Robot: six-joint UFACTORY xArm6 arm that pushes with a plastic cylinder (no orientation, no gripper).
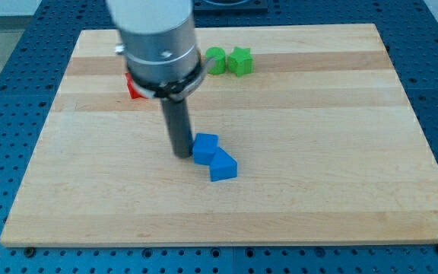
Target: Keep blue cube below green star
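Observation:
The blue cube (206, 147) lies near the middle of the wooden board (318, 152). My tip (182, 154) touches the cube's left side. The green star (240, 60) sits near the view's top, above and to the right of the cube. A blue triangular block (223, 166) touches the cube on its lower right.
A green cylinder (215, 59) stands just left of the green star. A red block (134, 87) shows partly behind the arm at the left. The yellow blocks and the other red block are hidden by the arm's body.

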